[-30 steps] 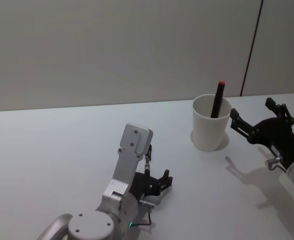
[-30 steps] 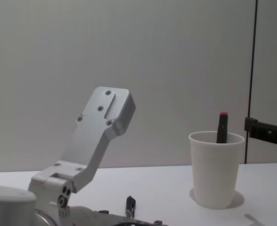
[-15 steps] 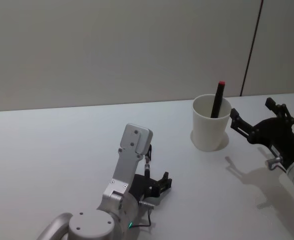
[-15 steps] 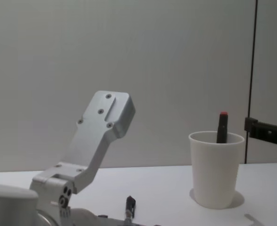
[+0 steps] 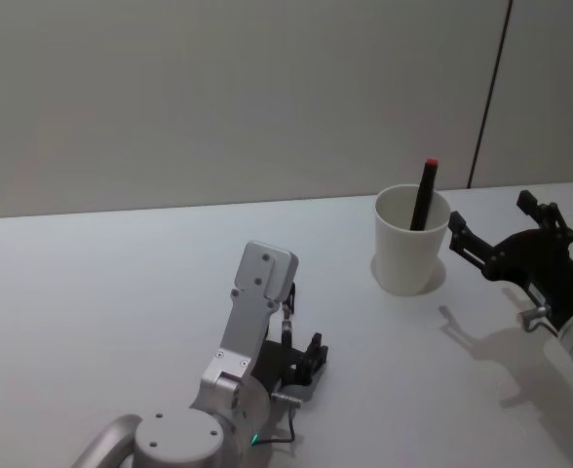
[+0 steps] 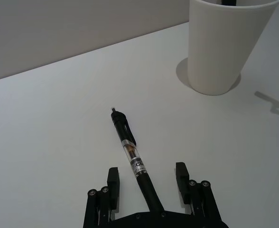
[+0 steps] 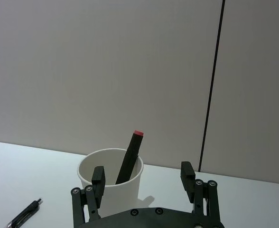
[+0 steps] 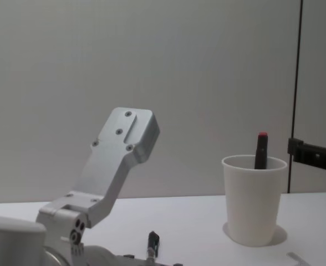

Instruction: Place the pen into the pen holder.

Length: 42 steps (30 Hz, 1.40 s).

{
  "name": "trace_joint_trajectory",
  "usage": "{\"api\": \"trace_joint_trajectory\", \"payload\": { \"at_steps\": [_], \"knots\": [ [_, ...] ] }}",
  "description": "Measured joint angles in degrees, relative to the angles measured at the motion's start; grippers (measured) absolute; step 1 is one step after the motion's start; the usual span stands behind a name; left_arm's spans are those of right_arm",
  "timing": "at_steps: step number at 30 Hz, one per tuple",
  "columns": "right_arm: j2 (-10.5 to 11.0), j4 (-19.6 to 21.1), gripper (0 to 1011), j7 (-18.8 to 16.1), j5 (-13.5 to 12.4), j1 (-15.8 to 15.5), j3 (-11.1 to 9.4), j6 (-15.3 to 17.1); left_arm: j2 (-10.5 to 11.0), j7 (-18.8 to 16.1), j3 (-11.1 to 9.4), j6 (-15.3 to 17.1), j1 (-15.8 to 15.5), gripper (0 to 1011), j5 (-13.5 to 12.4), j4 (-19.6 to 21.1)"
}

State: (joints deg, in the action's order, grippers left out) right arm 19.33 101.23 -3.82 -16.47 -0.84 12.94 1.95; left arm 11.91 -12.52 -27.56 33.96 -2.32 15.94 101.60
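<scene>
A black pen (image 6: 132, 156) lies flat on the white table, its clicker end pointing away from me; it also shows as pen (image 5: 286, 314) and pen (image 7: 23, 216). My left gripper (image 6: 146, 183) is open low over the pen's grip end, one finger on each side, and shows as the left gripper (image 5: 303, 353). The pen holder (image 5: 410, 244), a white tapered cup, stands farther right and holds a black red-capped pen (image 5: 424, 193). My right gripper (image 5: 491, 216) hovers open just right of the pen holder (image 7: 111, 183).
The white table (image 5: 92, 292) runs back to a grey wall with a dark vertical seam (image 5: 489, 93). My left arm's silver link (image 8: 118, 160) rises large in the chest view, left of the pen holder (image 8: 254, 202).
My left gripper has sunk slightly and begun to close over the lying pen. The right arm, the cup and the red-capped pen have not moved.
</scene>
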Motion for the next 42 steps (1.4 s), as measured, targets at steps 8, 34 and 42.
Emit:
{"api": "trace_joint_trajectory", "payload": {
  "at_steps": [8, 34, 42],
  "knots": [
    [0.0, 0.0, 1002, 0.0, 0.0, 0.0, 0.0, 0.0, 0.0, 0.0, 0.0, 0.2, 0.0, 516, 0.0, 0.0],
    [0.0, 0.0, 1002, 0.0, 0.0, 0.0, 0.0, 0.0, -0.1, 0.0, 0.1, 0.3, 0.0, 119, -0.1, 0.0],
    [0.0, 0.0, 1001, 0.0, 0.0, 0.0, 0.0, 0.0, 0.2, 0.0, 0.4, -1.8, 0.5, 118, -0.1, 0.3]
  ]
}}
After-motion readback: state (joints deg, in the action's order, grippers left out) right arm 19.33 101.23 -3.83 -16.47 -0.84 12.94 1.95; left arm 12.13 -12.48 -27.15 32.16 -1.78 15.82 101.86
